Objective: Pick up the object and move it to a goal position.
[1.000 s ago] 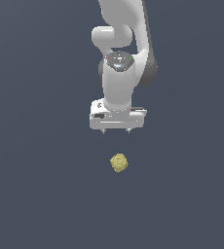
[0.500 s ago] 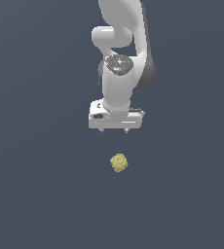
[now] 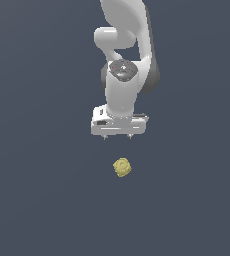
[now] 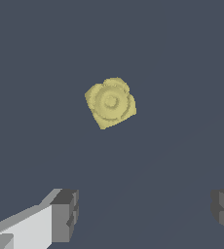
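Observation:
The object [image 3: 122, 167] is a small pale-yellow lumpy round chunk lying on the dark grey floor. It also shows in the wrist view [image 4: 110, 102], with ringed facets on its upper face. My white gripper [image 3: 117, 136] hangs on the arm above the object, apart from it and pointing down. Its jaws are wide open and hold nothing. In the wrist view the gripper [image 4: 145, 214] shows two grey fingertips [image 4: 65, 214] spread far apart, and the object lies beyond the gap between them.
The dark grey floor [image 3: 37, 200] runs flat on all sides. The white arm [image 3: 124, 45] rises above the gripper toward the exterior view's top.
The gripper has dropped slightly and shifted a little to the exterior view's left over the last second. The object has not moved.

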Robot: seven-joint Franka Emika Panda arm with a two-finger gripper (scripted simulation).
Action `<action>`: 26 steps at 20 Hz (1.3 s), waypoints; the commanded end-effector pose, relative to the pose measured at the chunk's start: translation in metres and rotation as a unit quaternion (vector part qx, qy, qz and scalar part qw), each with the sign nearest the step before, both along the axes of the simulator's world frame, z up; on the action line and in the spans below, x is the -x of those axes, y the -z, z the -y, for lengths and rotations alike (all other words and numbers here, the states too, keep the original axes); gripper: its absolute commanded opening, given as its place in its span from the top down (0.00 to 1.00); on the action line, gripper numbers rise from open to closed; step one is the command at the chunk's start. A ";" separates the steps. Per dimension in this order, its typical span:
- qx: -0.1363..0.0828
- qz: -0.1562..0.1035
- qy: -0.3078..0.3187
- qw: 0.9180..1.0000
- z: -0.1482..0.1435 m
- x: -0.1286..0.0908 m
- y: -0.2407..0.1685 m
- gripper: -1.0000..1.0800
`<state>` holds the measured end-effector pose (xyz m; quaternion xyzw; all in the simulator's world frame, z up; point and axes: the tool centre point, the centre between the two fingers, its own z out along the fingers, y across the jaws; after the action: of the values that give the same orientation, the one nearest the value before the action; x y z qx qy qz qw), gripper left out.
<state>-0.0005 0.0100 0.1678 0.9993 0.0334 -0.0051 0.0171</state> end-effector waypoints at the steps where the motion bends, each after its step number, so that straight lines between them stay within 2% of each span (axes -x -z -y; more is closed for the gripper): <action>1: 0.000 0.000 -0.015 1.000 -0.001 -0.005 0.004 0.04; 8: -0.004 -0.001 -0.082 0.997 -0.008 -0.030 0.026 0.04; 16: -0.012 -0.001 -0.173 0.985 -0.018 -0.060 0.058 0.04; 26: -0.018 0.001 -0.221 0.975 -0.023 -0.075 0.078 0.04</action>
<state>0.0732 0.0322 0.0916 0.9685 0.2490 -0.0007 0.0006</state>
